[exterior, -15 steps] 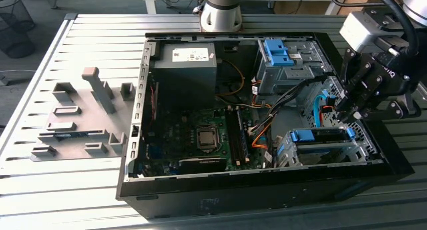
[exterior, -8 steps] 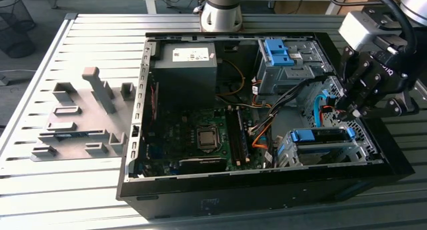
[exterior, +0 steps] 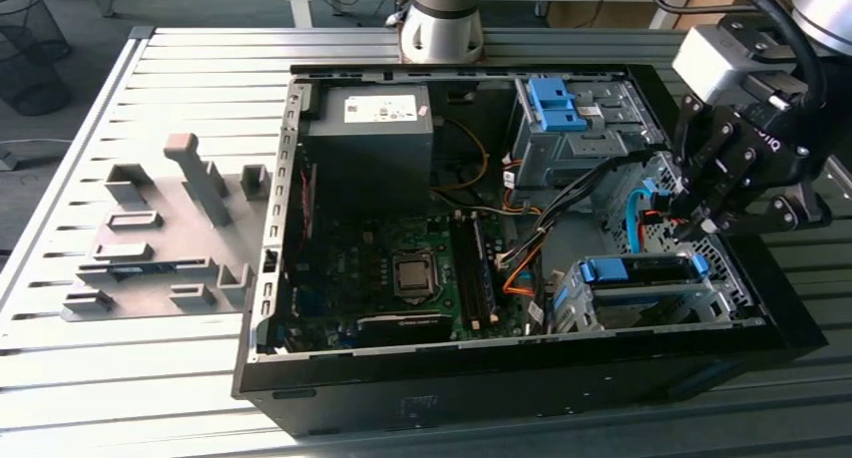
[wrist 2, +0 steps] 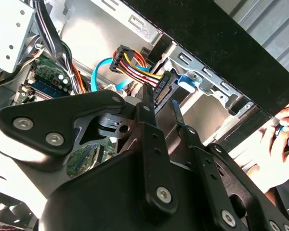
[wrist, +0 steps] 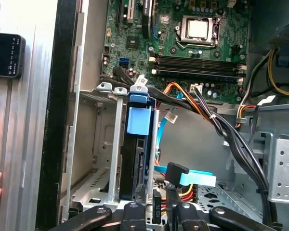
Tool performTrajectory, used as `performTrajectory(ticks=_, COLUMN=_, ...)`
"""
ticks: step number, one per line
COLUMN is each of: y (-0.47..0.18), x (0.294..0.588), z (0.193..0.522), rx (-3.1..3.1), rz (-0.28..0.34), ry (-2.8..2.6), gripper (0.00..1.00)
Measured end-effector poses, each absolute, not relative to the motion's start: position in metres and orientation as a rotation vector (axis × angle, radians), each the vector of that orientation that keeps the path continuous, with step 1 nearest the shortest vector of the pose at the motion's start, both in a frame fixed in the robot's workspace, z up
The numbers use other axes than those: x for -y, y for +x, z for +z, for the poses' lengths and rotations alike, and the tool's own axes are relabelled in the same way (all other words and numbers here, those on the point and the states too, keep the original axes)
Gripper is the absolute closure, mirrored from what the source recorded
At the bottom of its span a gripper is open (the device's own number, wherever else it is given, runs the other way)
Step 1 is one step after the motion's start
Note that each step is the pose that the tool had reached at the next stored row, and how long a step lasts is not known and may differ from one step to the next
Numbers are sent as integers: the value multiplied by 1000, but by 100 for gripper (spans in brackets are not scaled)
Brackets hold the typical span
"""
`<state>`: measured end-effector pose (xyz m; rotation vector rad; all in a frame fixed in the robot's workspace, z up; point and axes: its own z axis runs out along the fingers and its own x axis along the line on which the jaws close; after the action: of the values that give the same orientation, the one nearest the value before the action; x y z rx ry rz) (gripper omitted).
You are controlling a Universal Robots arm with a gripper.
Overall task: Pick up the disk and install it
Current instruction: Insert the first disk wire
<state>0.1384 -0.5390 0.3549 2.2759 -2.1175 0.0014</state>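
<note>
Silver-and-blue disk: the disk [exterior: 645,271] lies in the drive cage [exterior: 586,308] at the near corner of the open computer case [exterior: 533,378], on the exterior view's right. In the first wrist view its blue frame tab stands up between the cage rails and the dark drive body sits down inside them.
Gripper: the gripper [exterior: 699,227] hangs over that side of the case, just far of the disk and apart from it.
Hand state: in both wrist views the fingers are part open around a black power connector [wrist 2: 163,91]. Red, yellow and black wires run off the connector toward the motherboard [exterior: 386,268].
Cables: a light blue data cable [wrist: 197,178] with a black plug lies just beside the fingertips, loose on the case floor.
Step in hand: I judge the pick and the seating to be done already, since the disk sits in its cage. The work in hand looks like the cabling part of the install.
What the move calls for: the connector has to line up squarely with the port on the disk's end. I cannot see that port, so whether it is lined up is unclear. The nearby wire bundle should stay out of the way.
Bystander: a person's hand [wrist 2: 279,139] rests outside the case wall, near the gripper.
</note>
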Motion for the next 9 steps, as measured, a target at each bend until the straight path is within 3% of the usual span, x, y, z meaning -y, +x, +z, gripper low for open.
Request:
performTrajectory(ticks=8, y=138, x=539, z=350, rx=2117, rz=2, ry=2275, gripper=71)
performTrajectory(ticks=9, y=138, x=539, z=350, rx=2117, rz=2, ry=2276, gripper=78)
